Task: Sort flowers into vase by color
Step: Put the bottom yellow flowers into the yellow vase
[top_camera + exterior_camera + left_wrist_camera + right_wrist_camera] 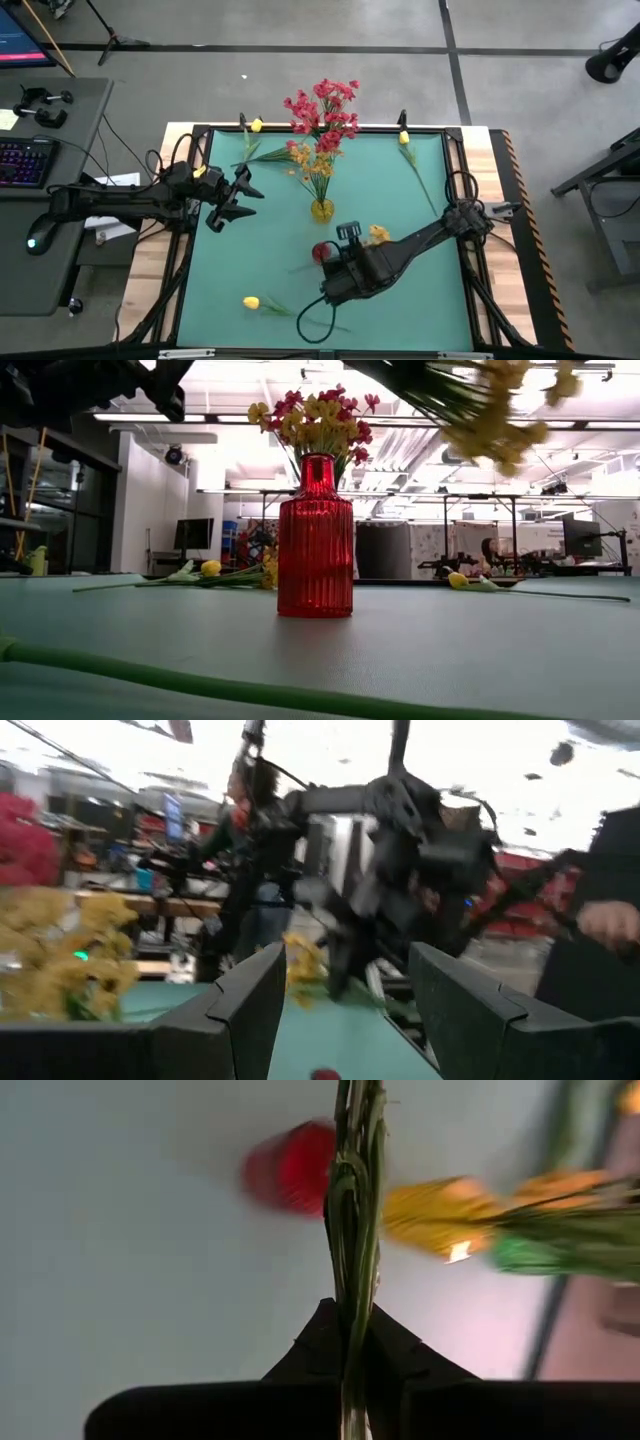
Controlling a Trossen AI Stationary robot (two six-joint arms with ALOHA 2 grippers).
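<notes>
Orange-yellow flowers (352,1210) are pinched by their green stems in the right gripper (352,1335), lifted beside the red vase (322,252); the left gripper (236,196) waits spread apart near the mat's left edge.

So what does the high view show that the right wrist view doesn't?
Only the high view shows the left gripper open over the mat's left side, the yellow vase holding mixed flowers, and loose yellow tulips such as one near the front edge. Only the right wrist view shows the right gripper shut on green stems. Both show the red vase and the orange-yellow blossoms.
</notes>
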